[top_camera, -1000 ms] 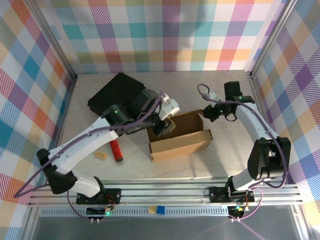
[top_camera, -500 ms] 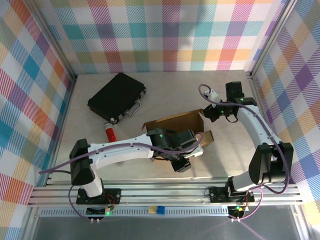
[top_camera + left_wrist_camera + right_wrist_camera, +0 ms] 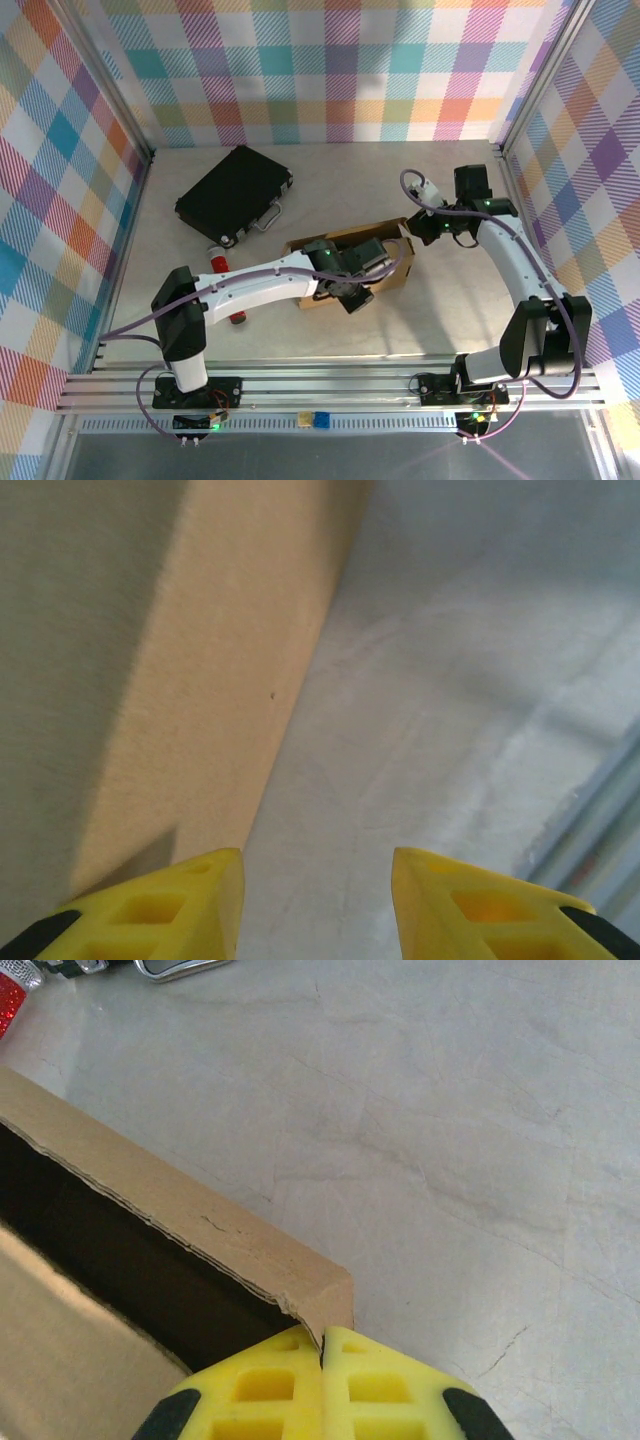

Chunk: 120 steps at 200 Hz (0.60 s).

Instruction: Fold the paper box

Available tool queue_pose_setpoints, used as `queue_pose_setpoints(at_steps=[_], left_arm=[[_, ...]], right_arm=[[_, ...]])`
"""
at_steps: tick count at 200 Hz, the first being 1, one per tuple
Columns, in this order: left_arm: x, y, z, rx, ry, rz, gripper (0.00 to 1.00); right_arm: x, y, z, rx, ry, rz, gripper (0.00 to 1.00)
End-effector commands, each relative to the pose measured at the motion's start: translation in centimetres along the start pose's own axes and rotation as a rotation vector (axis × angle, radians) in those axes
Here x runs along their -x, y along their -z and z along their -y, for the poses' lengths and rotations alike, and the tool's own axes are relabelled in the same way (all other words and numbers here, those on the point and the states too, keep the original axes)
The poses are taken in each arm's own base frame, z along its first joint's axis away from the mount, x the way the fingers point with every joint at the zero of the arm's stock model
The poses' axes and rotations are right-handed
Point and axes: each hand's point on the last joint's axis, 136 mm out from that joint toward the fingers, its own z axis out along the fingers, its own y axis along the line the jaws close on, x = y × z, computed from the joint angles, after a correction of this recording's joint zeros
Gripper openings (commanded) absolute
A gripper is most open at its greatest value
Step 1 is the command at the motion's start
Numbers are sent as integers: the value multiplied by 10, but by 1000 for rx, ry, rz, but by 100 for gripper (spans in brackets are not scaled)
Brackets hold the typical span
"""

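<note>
The paper box (image 3: 347,241) is a shallow brown cardboard box in the middle of the table. My right gripper (image 3: 416,229) is shut on its right rear corner; in the right wrist view the yellow fingertips (image 3: 322,1348) pinch the corner of the wall (image 3: 190,1222), with the dark inside to the left. My left gripper (image 3: 351,296) hangs low at the box's front side. In the left wrist view it (image 3: 318,900) is open, with only bare table between the fingers and the cardboard wall (image 3: 200,680) just beyond the left finger.
A black flat case (image 3: 232,192) with a metal handle lies at the back left. A red cylinder (image 3: 8,1000) lies left of the box, partly under my left arm. The metal rail (image 3: 330,385) runs along the near edge.
My left arm swung from the box's left rear round to its front, then drew in close to the front wall. The right gripper kept its hold on the corner.
</note>
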Motion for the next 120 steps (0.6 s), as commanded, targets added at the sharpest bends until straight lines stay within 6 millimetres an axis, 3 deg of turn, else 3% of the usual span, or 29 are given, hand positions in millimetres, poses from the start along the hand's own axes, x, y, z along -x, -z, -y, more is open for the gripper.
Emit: queue_pose_setpoints(at_steps=[1, 120], left_arm=[[15, 0, -18, 32, 25, 37, 43], [42, -17, -72, 55, 111, 71, 45]], right_arm=[[8, 8, -15, 48, -15, 34, 0], [24, 16, -25, 93, -174, 46, 0]])
